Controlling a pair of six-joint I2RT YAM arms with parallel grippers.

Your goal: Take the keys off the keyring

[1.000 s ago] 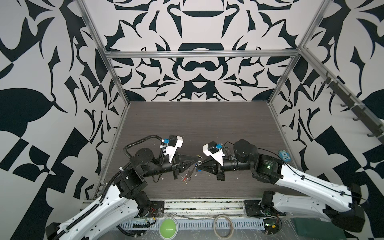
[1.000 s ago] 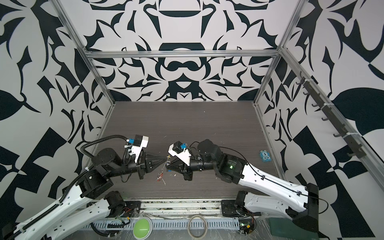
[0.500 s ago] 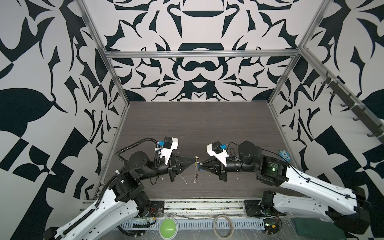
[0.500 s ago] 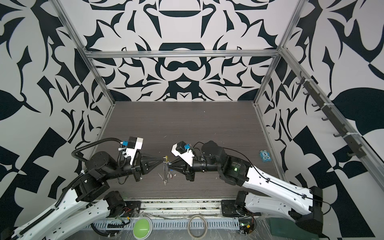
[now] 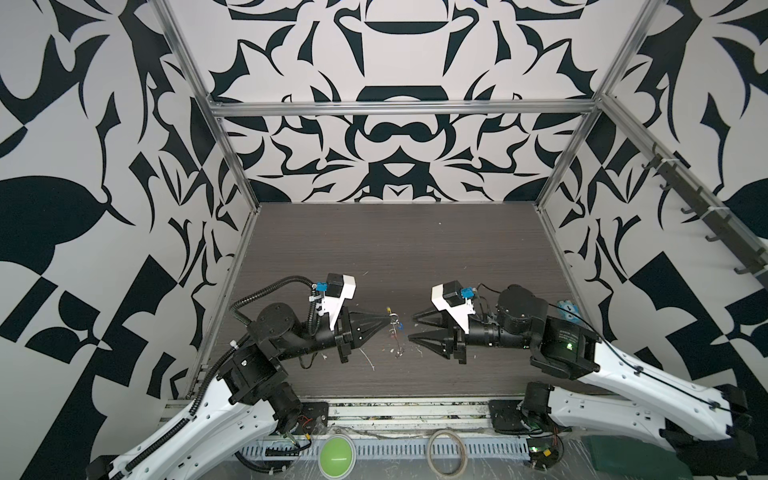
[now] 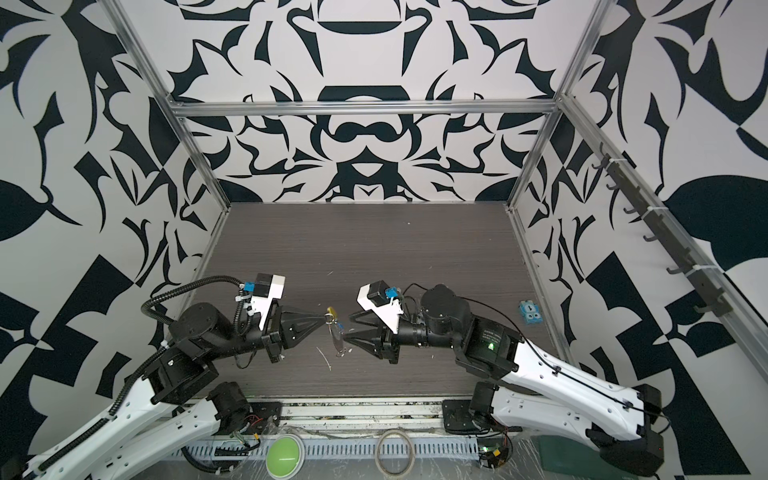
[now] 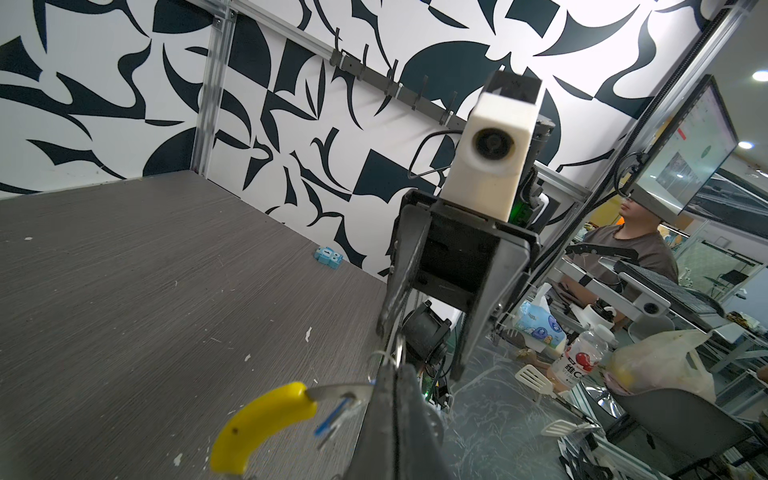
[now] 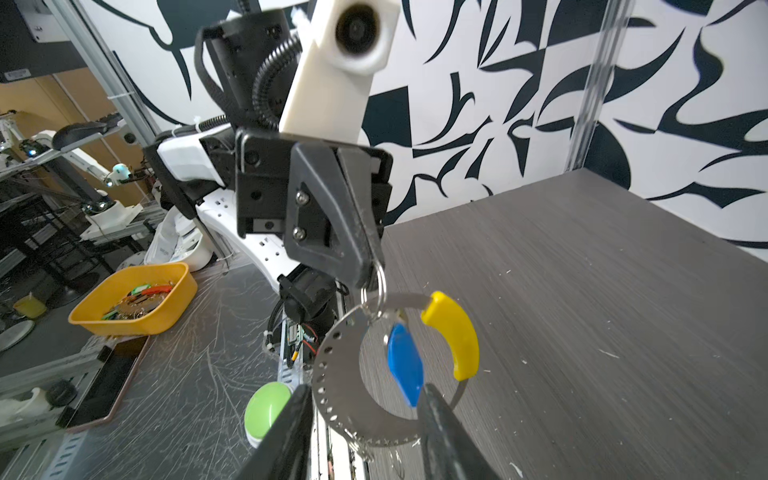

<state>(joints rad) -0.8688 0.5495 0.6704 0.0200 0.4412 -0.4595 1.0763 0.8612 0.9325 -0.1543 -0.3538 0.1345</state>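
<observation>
My left gripper (image 5: 388, 320) (image 8: 370, 270) is shut on a small silver ring (image 8: 374, 286) of the keys. From that ring the keyring (image 8: 332, 374) hangs above the table: a flat grey loop with a row of holes and a yellow sleeve (image 8: 453, 336) (image 7: 257, 424). A blue tag (image 8: 405, 365) (image 5: 400, 327) dangles inside the loop. My right gripper (image 5: 411, 328) (image 8: 365, 390) faces the left one with its jaws open on either side of the loop's lower arc, gripping nothing. In a top view the loop shows as a thin sliver (image 6: 336, 343).
A small blue block (image 5: 567, 309) lies near the right wall. Off the table's front edge sit a green button (image 5: 336, 455) and a beige hoop (image 5: 446, 451). A yellow bin (image 8: 133, 299) of tags stands outside the cell. A hook rail (image 5: 706, 216) runs along the right wall.
My right gripper has opened from shut and drawn back to the right. The left gripper stays shut and has shifted slightly left, so the keyring now hangs from it alone.
</observation>
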